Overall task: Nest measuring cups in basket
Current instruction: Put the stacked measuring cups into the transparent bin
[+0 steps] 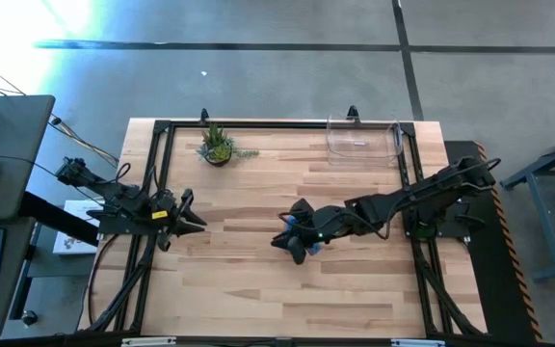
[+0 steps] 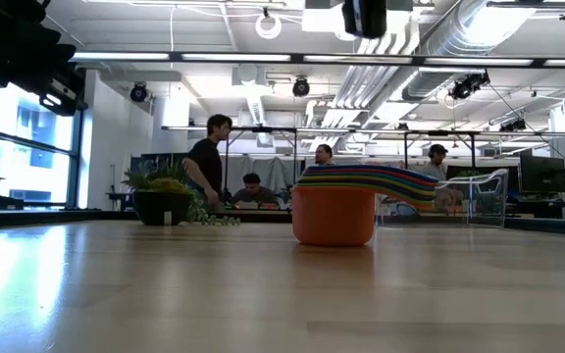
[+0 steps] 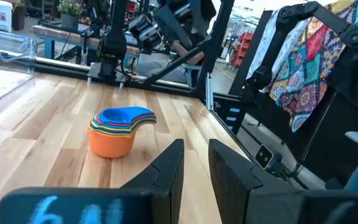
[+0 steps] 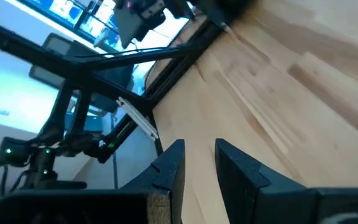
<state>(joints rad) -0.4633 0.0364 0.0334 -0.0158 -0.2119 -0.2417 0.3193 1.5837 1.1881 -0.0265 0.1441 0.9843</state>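
A: Measuring cups (image 3: 115,130)?
B: Nested in one stack, orange at the bottom, blue on top, standing on the table (image 1: 258,289) mid-board, ahead of the left gripper (image 3: 194,163) and well apart from it. Its jaws: narrow gap, nothing between.
A: Right gripper (image 1: 295,238)?
B: Directly above the stack; fingers (image 4: 169,163) slightly parted, holding nothing.
A: Basket (image 1: 362,141)?
B: Far corner, well beyond the right jaws, clear of both arms. Plant (image 1: 218,146) along the same edge.

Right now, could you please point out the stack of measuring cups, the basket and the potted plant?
stack of measuring cups (image 3: 112,142), left wrist view, orange bottom cup's wall
basket (image 1: 332,146), high view, left wall
potted plant (image 1: 218,146), high view, leaves
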